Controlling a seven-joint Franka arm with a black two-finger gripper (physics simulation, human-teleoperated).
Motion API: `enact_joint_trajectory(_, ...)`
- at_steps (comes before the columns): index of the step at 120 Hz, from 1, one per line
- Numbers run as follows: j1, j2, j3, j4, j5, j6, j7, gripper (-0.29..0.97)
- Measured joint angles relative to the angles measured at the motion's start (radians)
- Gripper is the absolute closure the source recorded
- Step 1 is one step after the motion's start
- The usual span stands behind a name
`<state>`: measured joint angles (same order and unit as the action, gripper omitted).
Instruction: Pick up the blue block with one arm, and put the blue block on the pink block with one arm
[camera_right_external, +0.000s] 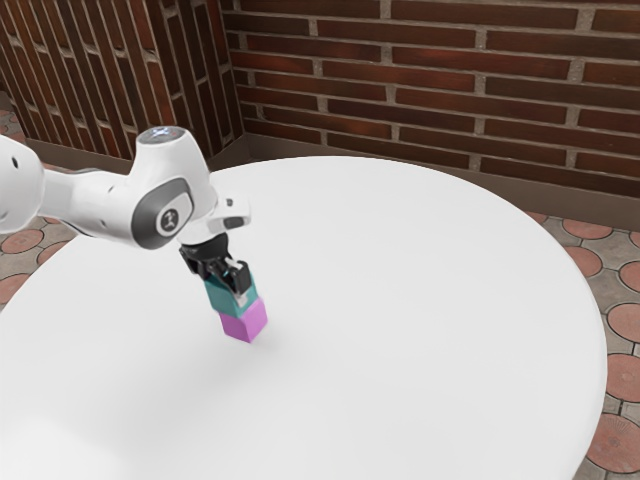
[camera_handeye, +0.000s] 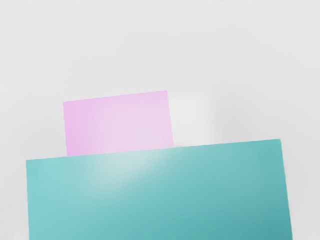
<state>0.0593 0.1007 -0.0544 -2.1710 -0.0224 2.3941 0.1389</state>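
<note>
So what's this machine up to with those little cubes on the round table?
A white robot arm has its black two-finger gripper closed on a small blue-green cube, holding it directly over a pink cube on the round white table. The cubes look stacked, but whether the upper one already rests on the lower is hard to tell. The gripper has not let go.

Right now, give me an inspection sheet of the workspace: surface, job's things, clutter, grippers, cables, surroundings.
Surface: round white table.
Job's things: blue block directly over the pink block; whether it rests on it cannot be told.
Clutter: nothing seen.
Grippers: the gripper is shut on the blue block, fingers on two sides.
Cables: nothing seen.
Surroundings: brick wall, tiled floor.
</note>
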Motion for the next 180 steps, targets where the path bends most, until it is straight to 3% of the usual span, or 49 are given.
enact_joint_trajectory(51, 0.009, 0.073, 0.007, 0.084, 0.001, -0.007, 0.064, 0.31)
enact_joint_trajectory(114, 0.018, 0.084, 0.007, 0.094, 0.001, -0.01, 0.104, 0.31)
enact_joint_trajectory(144, 0.019, 0.087, 0.007, 0.098, -0.007, -0.006, 0.128, 0.11)
enact_joint_trajectory(180, 0.019, 0.062, 0.006, 0.098, -0.008, -0.011, 0.151, 0.03)
